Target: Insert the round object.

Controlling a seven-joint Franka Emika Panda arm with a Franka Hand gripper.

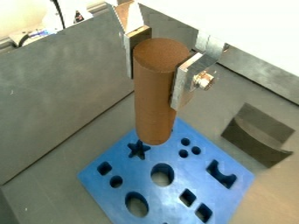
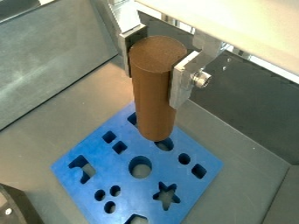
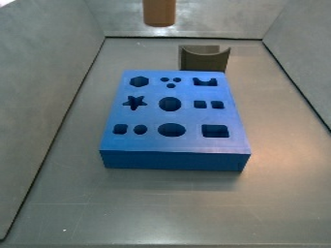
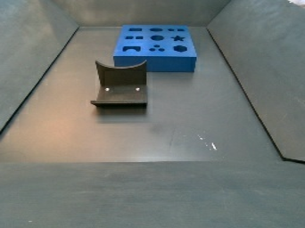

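Note:
My gripper (image 1: 158,66) is shut on the round object (image 1: 156,96), a smooth reddish-brown peg held upright between the silver fingers (image 1: 186,80). It shows the same way in both wrist views (image 2: 156,87). In a side view only the peg's lower end (image 3: 158,11) shows, high above the far edge of the blue block (image 3: 175,155); the gripper is out of that frame. The blue block (image 1: 111,171) lies flat on the floor with several shaped holes, among them a round hole (image 3: 171,103) near its middle, also seen in a wrist view (image 2: 142,165).
A dark brown arch-shaped block (image 3: 203,56) stands on the floor beyond the blue block, apart from it; it also shows in the wrist views (image 1: 260,131) and a side view (image 4: 119,85). Grey sloping walls (image 3: 65,107) enclose the floor on all sides.

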